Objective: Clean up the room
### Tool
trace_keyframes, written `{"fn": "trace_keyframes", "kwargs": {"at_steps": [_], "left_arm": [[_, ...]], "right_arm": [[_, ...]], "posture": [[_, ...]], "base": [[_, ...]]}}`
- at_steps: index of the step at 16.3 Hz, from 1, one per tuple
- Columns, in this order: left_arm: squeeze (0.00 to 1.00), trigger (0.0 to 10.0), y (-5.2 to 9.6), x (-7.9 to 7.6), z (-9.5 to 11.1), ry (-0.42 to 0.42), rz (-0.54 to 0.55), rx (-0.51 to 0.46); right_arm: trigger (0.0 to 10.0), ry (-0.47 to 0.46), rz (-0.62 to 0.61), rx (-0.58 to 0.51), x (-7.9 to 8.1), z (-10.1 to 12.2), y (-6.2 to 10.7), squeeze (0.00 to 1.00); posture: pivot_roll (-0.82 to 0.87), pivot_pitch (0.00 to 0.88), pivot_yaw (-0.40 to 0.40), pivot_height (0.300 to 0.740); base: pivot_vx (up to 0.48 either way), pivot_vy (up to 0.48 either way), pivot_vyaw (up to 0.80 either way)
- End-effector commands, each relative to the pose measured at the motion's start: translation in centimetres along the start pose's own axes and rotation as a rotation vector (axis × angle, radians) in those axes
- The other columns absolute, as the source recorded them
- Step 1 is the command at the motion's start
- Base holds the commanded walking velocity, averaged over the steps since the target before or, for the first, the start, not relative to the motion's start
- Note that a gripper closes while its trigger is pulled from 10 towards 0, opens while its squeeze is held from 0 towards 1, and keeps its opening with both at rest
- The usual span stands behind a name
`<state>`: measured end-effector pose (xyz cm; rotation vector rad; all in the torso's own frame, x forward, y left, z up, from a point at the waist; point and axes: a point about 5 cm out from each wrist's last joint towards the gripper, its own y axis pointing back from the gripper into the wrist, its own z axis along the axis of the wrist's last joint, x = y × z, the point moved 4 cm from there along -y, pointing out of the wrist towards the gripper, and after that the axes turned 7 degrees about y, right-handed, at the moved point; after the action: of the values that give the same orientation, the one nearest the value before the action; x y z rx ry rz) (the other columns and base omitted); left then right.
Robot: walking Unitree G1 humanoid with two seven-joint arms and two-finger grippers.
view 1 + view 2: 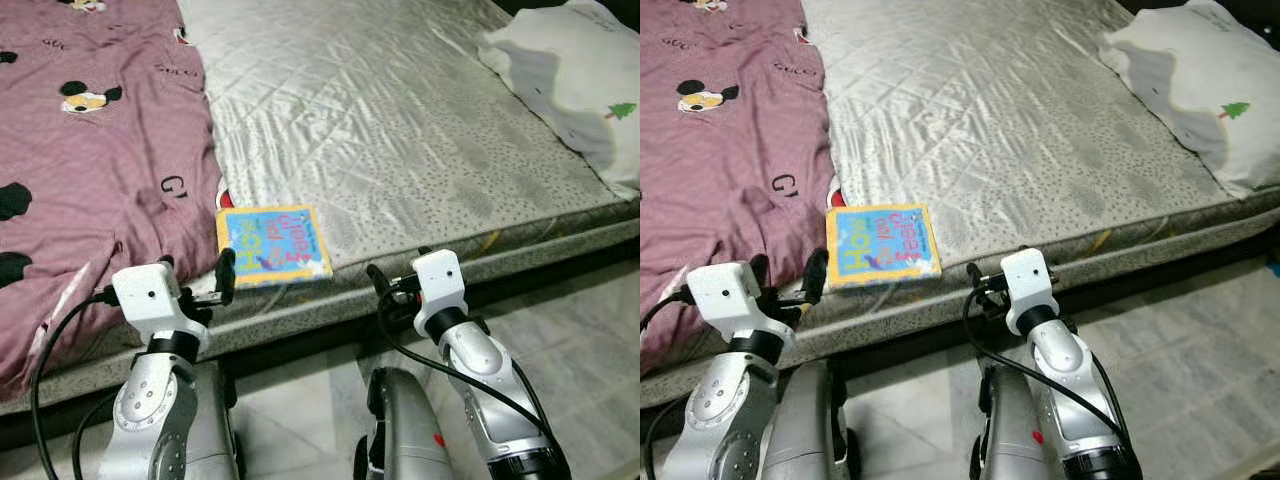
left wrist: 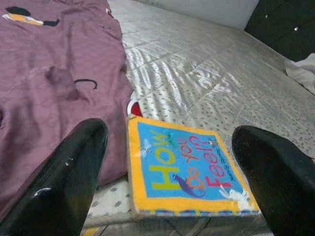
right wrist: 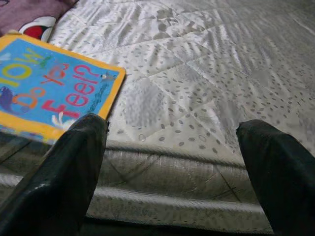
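One square yellow-bordered blue board book [image 1: 272, 245], titled "How Do You Feel?", lies at the near edge of the grey quilted mattress [image 1: 400, 120], beside one mauve cartoon-print blanket [image 1: 90, 150]. The left gripper [image 2: 172, 182] and right gripper [image 3: 172, 172] both hang spread wide and hold nothing, just short of that edge.

A children's book [image 1: 883, 245] lies at the mattress [image 1: 1020, 130] edge beside a blanket [image 1: 720, 150].

Bare grey quilted mattress [image 1: 400, 120] spans the frame's upper half. Mauve printed blanket [image 1: 90, 170] upper left, white pillow [image 1: 580, 80] upper right. Pale marbled tile floor [image 1: 570, 320] lower right.
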<state>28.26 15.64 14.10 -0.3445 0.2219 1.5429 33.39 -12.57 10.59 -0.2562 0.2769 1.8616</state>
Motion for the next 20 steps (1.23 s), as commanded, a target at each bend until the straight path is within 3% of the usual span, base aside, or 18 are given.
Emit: {"fn": "trace_keyframes", "kwargs": {"at_steps": [1,8,11,16,20], "left_arm": [[0.0,10.0,0.2,-0.2,0.2,0.002,-0.015,-0.009],[0.0,10.0,0.2,-0.6,0.1,0.012,-0.043,-0.004],[0.0,10.0,0.1,-0.1,0.0,0.008,0.008,-0.006],[0.0,10.0,0.5,3.5,-0.2,-0.044,0.196,0.011],[0.0,10.0,1.2,5.6,-0.5,-0.014,0.31,0.036]], "right_arm": [[10.0,-0.003,0.006,0.003,0.0,-0.2,0.1,0.0],[10.0,0.008,0.006,0.005,0.0,-0.3,0.1,0.0],[10.0,-0.005,0.001,0.004,-0.1,-0.4,0.1,0.0],[10.0,0.011,0.025,0.008,0.1,-0.5,0.0,0.0],[10.0,0.013,0.017,0.015,-0.2,-0.7,0.0,0.0]], "posture": [[-0.02,0.198,-0.064,0.553],[-0.02,0.19,-0.059,0.553],[-0.02,0.186,-0.059,0.553],[-0.02,0.178,-0.061,0.533],[-0.02,0.184,-0.065,0.533]], "base": [[0.345,0.0,0.0],[0.286,0.0,0.0],[0.09,0.0,0.0],[0.0,0.0,0.0],[0.0,0.0,0.0]]}}
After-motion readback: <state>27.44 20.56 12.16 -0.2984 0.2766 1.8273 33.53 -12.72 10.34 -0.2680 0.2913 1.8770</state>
